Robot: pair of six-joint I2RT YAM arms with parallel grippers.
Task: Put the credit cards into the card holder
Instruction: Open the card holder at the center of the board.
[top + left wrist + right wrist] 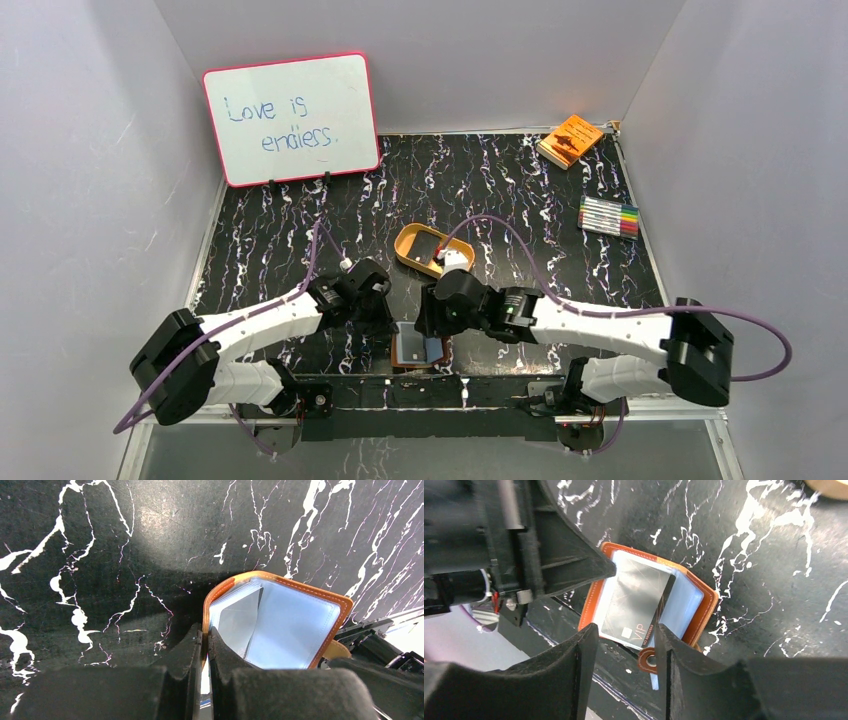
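The card holder [705, 605], reddish-brown leather with clear pale sleeves, lies open at the table's near edge [436, 352]. Its strap tab with the snap [647, 660] points toward me. A black credit card [636, 600] marked VIP lies slanted over the holder's sleeves. My right gripper [626, 631] is closing its fingertips, still half open, above that card's near end. My left gripper [206, 634] is shut on the holder's left leather edge [205, 611], and it also shows in the right wrist view [606, 566]. From above, both grippers [392, 322] [432, 328] meet over the holder.
A tan oval tray [405, 258] sits just behind the grippers. A whiteboard [292, 118] stands at the back left, an orange booklet [570, 140] at the back right, and a pack of markers [609, 216] at the right. The table's front rail runs just in front of the holder.
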